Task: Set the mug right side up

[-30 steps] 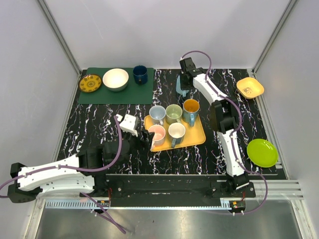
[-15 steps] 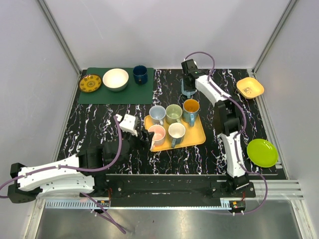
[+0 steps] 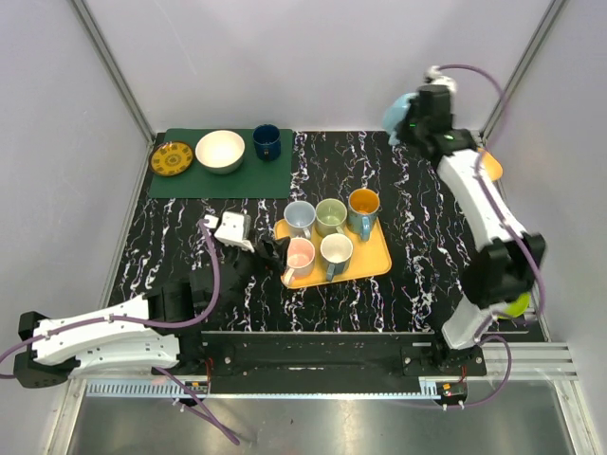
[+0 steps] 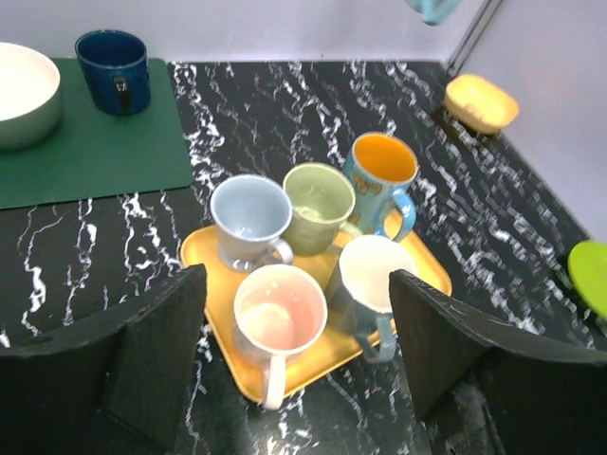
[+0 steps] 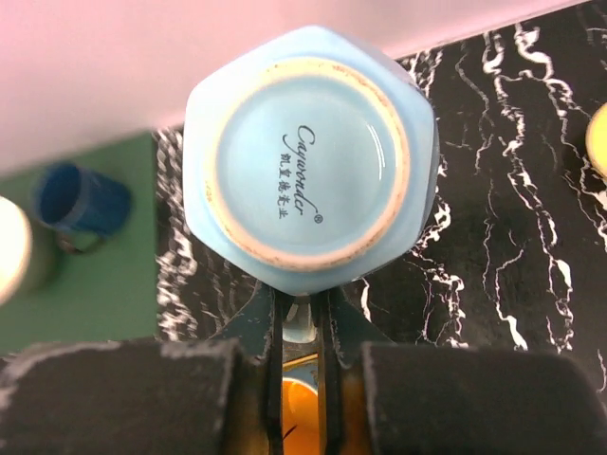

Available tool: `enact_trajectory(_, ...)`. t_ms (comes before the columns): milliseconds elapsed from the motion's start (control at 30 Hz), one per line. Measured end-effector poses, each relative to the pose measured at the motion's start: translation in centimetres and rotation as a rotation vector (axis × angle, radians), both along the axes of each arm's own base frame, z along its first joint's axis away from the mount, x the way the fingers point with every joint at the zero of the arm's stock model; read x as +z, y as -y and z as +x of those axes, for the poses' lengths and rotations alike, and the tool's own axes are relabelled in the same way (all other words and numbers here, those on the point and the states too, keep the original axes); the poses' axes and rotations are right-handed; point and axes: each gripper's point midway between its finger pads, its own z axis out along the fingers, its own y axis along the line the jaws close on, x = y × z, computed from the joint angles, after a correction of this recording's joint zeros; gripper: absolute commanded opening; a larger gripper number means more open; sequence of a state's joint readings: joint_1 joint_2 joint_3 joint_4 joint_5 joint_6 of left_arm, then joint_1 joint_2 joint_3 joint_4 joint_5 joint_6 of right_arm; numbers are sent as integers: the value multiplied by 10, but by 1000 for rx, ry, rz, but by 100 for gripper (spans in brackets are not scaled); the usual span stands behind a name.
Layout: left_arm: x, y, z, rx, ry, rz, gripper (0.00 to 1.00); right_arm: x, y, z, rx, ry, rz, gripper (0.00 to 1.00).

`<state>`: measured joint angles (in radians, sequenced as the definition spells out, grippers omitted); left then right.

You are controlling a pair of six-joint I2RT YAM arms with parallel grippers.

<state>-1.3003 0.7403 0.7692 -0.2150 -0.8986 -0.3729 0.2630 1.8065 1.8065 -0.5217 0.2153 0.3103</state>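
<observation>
The mug (image 5: 308, 161) is light blue glazed ceramic with a six-sided outline. Its base is turned toward the right wrist camera. The base is a smooth, shiny circle with a dark printed maker's mark in script, and around it runs a pale, rough foot ring without glaze. The mouth of the mug does not show.

The right gripper (image 5: 299, 334) holds the mug up in the air, near the back wall above the far right part of the table (image 3: 417, 218). Its two dark fingers are pressed together on a thin blue part under the mug body, which looks like the handle.

The table top is black with white veins, like marble. On it lies an oblong orange tray (image 3: 373, 258) with rounded corners, seemingly plastic, and five round mugs stand upright on it.

The left gripper (image 3: 268, 249) is raised, just beside the left edge of the tray, with its jaws wide apart and nothing between them. Its fingers (image 4: 161, 351) are black, matte blocks with worn, grey edges.
</observation>
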Motion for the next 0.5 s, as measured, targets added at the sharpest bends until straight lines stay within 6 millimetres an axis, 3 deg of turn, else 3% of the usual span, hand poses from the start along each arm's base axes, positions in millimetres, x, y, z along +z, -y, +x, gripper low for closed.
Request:
enact_trajectory(133,21,3,8,4,48,-102,90,54,52,-37,-89,155,230,0)
enact_trajectory(200,30,9,11,-29,61,-179,92,74,65,-60,-100,224,330,0)
enact_trajectory(267,42,15,16,-76,66,-277,93,92,53,-84,-47,272,425,0)
enact_trajectory(400,71,34,28,-215,75,-478,96,121,9,-141,153,336,613,0)
enact_trajectory(500,90,55,28,-353,74,-614,99,138,-8,-182,263,369,713,0)
